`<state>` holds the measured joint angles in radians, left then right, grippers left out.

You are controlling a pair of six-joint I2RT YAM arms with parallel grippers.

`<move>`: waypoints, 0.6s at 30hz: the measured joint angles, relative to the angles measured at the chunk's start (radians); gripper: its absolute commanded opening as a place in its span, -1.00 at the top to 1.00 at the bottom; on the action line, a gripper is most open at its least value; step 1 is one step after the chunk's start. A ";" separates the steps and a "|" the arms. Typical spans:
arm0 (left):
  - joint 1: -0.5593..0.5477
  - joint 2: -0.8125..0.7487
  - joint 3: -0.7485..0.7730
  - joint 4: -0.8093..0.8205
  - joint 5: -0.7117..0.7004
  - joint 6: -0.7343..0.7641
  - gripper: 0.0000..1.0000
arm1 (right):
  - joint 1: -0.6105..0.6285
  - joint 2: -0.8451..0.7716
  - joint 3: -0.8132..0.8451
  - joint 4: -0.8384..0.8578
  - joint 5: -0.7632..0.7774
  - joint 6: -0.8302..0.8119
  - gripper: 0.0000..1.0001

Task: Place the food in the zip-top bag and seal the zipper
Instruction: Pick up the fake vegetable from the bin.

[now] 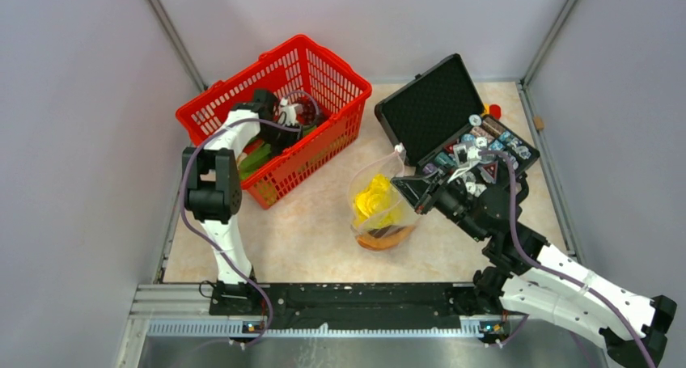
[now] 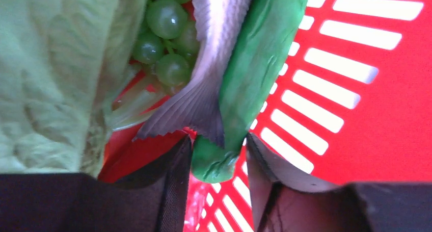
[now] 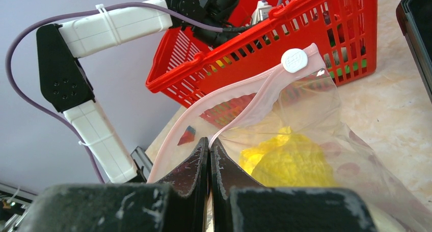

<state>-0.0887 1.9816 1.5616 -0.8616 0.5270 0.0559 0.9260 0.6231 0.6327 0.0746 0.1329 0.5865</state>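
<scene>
Surface: pale, marbled worktop (image 1: 307, 230), boxed in by plain grey walls, with a metal rail along the near edge.

Landmark: red mesh basket (image 1: 315, 69), at the far left of the worktop.
- Black hard case (image 1: 429, 109) lies right of the basket, lid up. Small coloured pieces (image 1: 485, 145) fill its tray.
- Zip-top bag (image 1: 380, 202) lies near and right of the basket, well apart from it, between basket and case.
- Bag contents: yellow corn-like piece (image 1: 376, 200), with an orange curved piece (image 1: 384, 238) under it at the end farthest from the basket.
- Zipper (image 3: 224, 97): the two pink lips are spread apart, so the mouth is open. The white slider (image 3: 294, 60) sits at the end towards the case.
- A small red-and-blue block (image 3: 186, 136) shows through the bag's open mouth.

Left arm (image 1: 214, 190): rises from its base, elbow bent beside the basket's near-left wall, forearm reaching over the rim, wrist pointed down inside.
- Left jaws are part open, straddling the end of a green pod (image 2: 254, 63). Cannot tell whether the pads press on it.
- Beside the pod in the basket are a grey fish tail (image 2: 204, 94), green grapes (image 2: 165, 18) and a pale leafy piece (image 2: 46, 79).

Right arm (image 1: 566, 291): stretches from the near right corner, forearm angled towards the basket, wrist high over the case's near edge.
- Right jaws are closed tight, tips pinching one zipper lip partway along the bag mouth.
</scene>
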 measured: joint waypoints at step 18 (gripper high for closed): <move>-0.005 -0.011 0.024 -0.068 0.030 0.057 -0.09 | 0.000 0.009 0.000 0.004 0.000 0.002 1.00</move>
<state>-0.0940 1.9709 1.5852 -0.9291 0.5568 0.1131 0.9260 0.6319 0.6327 0.0788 0.1326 0.5888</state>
